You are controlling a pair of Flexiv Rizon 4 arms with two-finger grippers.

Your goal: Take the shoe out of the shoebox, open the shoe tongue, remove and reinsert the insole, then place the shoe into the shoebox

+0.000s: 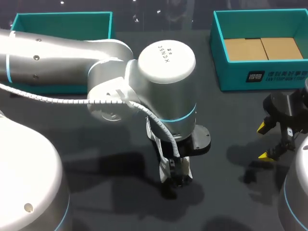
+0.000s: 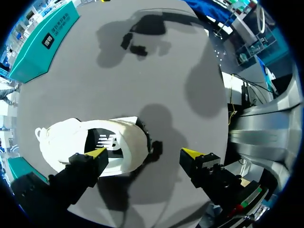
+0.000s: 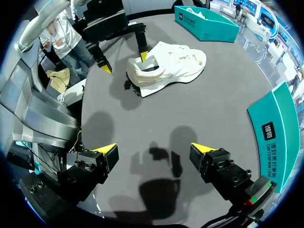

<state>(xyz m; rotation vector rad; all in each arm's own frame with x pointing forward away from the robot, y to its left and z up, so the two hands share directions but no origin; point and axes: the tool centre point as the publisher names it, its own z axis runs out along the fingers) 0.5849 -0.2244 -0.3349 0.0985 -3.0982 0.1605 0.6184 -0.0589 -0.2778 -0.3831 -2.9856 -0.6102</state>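
Note:
A white shoe (image 2: pixel 71 137) with a dark lining stands upright on the dark table. My left gripper (image 2: pixel 145 153) hangs open over its heel end, with one yellow fingertip (image 2: pixel 97 153) at the shoe's opening and the other over bare table. From the right wrist, the shoe (image 3: pixel 171 66) lies far ahead with the left gripper's fingertips (image 3: pixel 142 57) at its collar. In the head view my left arm hides most of the shoe (image 1: pixel 165 168). My right gripper (image 3: pixel 154 149) stands open and empty above the table, at the right edge (image 1: pixel 263 142) in the head view.
A teal shoebox (image 1: pixel 231 72) with a cardboard bottom stands at the back right. A second teal box (image 1: pixel 62 19) stands at the back left, with something white inside it (image 3: pixel 194 12). Bare table lies between the shoe and my right gripper.

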